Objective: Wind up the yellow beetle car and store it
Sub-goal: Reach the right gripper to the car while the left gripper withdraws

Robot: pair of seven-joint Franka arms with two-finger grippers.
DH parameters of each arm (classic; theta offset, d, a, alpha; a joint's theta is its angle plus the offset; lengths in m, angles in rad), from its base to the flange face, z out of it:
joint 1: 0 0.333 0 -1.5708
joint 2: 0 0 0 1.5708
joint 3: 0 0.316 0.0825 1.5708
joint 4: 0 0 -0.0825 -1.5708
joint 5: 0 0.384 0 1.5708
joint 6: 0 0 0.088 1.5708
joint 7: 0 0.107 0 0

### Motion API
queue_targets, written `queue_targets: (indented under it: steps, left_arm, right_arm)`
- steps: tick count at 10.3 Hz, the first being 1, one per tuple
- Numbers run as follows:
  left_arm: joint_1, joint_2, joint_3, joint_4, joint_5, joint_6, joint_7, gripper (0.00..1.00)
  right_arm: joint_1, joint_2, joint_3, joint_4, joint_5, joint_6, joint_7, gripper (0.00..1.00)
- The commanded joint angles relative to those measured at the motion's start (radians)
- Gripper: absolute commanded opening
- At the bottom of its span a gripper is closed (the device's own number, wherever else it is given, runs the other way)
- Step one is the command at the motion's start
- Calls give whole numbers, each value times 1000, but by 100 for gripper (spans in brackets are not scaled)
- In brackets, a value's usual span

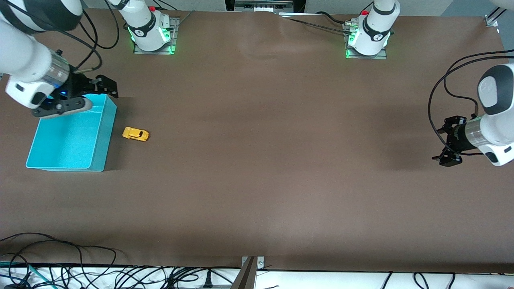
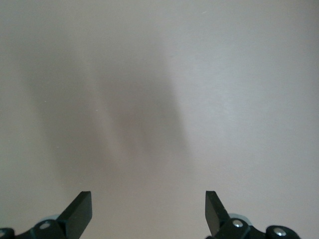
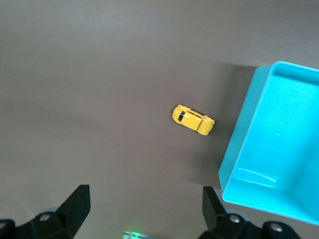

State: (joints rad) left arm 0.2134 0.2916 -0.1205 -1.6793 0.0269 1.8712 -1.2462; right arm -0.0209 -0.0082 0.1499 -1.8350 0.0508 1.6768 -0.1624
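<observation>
One tiny yellow beetle-shaped toy car (image 1: 135, 134) is sitting on the single brown table (image 1: 273, 160), one open turquoise plastic bin (image 1: 102, 136) is standing beside it, and two white robot arms are reaching in.

Small yellow beetle-shaped toy car (image 1: 135, 134) with dark windows, left of frame centre. Plain turquoise plastic bin (image 1: 100, 148) at left edge. Brown matte table (image 1: 261, 160), unpatterned.

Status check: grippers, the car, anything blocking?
Right gripper open, over the blue bin's rim. Left gripper open, waiting over bare table at its own end. Yellow beetle car on the table beside the bin, untouched. Nothing blocking.
</observation>
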Motion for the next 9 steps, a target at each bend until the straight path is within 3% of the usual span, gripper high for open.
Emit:
queue_targets:
  steps: [1, 6, 9]
  left_arm:
    - [-31, -8, 2, 79, -5, -32, 22, 100]
    - [-64, -8, -11, 177, -38, -29, 77, 100]
    - [-65, -12, -31, 176, -36, -33, 527, 100]
  right_arm:
    - [-10, -29, 2, -120, 17, 90, -223, 100]
    - [-54, -4, -1, -323, 12, 315, -749, 100]
    - [-82, 57, -1, -401, 3, 489, -977, 100]
